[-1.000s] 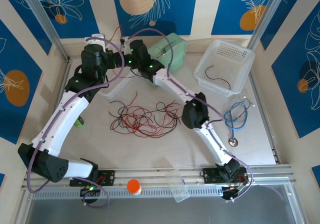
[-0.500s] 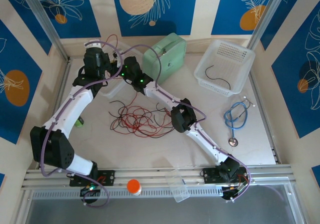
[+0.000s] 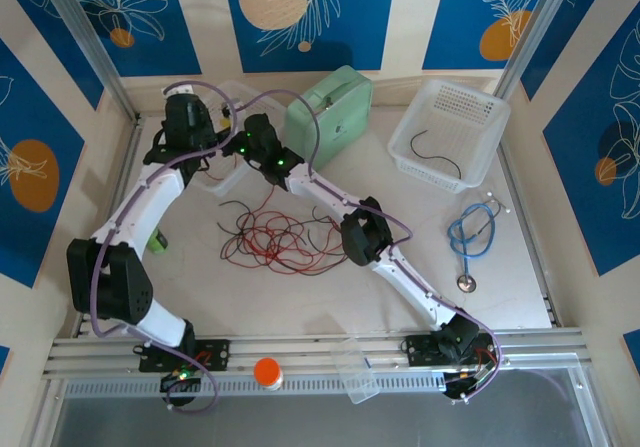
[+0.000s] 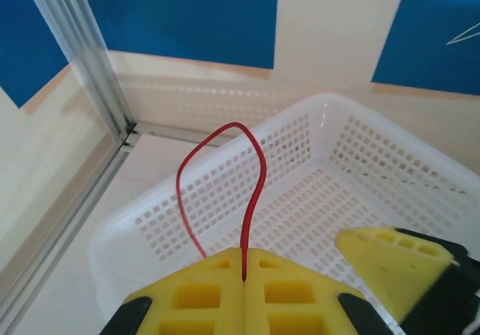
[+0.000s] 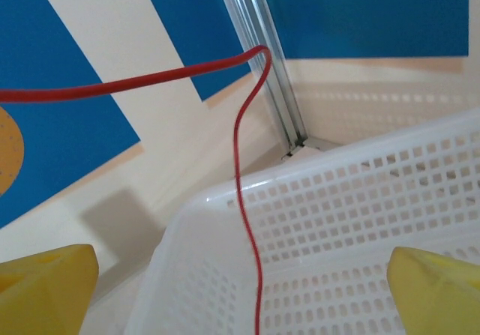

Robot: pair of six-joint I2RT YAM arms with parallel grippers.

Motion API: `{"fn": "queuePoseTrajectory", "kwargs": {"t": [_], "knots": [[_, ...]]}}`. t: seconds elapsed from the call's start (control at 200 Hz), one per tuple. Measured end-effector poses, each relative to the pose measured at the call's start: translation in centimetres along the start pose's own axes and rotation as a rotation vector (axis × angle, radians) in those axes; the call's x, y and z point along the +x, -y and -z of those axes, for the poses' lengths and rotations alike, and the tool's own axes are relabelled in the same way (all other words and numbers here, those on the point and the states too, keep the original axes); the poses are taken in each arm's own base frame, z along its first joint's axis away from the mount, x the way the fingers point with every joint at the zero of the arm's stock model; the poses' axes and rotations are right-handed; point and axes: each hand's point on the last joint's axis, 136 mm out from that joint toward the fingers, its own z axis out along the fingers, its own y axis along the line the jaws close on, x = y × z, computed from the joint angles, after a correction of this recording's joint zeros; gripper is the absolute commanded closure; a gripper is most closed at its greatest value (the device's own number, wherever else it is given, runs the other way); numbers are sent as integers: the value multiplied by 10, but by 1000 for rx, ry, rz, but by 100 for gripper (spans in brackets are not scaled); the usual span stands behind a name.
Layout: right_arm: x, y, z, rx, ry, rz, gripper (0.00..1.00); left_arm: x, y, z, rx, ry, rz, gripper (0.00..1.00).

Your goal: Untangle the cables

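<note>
My left gripper [image 4: 244, 266] is pinched tight on a thin red cable [image 4: 256, 177] that loops above the white perforated plastic basket [image 4: 375, 155], a little way clear of the aluminium corner post [image 4: 79, 50]. My right gripper [image 5: 240, 286] is spread wide, with the red cable hanging between its fingers. The red-and-black cable tangle [image 3: 285, 235] lies mid-table with bare tabletop [image 3: 300, 302] on its near side.

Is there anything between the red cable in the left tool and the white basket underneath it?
Nothing visible does. The left tool is shut on the red cable, whose loop reaches out over the white basket. The part of the basket's floor in view looks bare.
</note>
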Motion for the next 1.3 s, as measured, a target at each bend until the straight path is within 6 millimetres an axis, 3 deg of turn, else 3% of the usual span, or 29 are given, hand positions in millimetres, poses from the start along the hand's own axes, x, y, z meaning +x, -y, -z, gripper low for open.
{"fn": "queuePoseTrajectory", "kwargs": {"t": [0.18,0.275,0.38,0.51,0.69,0.885,1.07,1.186,1.301], "knots": [[-11,-28,14,6,-68,56,1,2,-10,-18,-2,-46,30,100],[-25,-50,30,16,-103,100,1,0,-7,-26,25,-59,39,100],[-36,-53,58,87,-143,138,1,1,-3,-29,57,-87,44,100],[-44,-68,109,137,-174,186,2,9,8,-38,106,-126,56,100],[-14,-93,200,167,-243,217,2,32,19,-46,155,-206,53,100],[15,-81,281,280,-321,222,3,52,31,-61,191,-278,79,100],[22,-73,339,401,-375,144,3,95,41,-85,200,-400,103,100],[28,-65,370,481,-404,78,3,127,47,-96,192,-488,110,81],[39,-54,396,553,-440,29,3,148,51,-95,185,-548,98,53]]}}
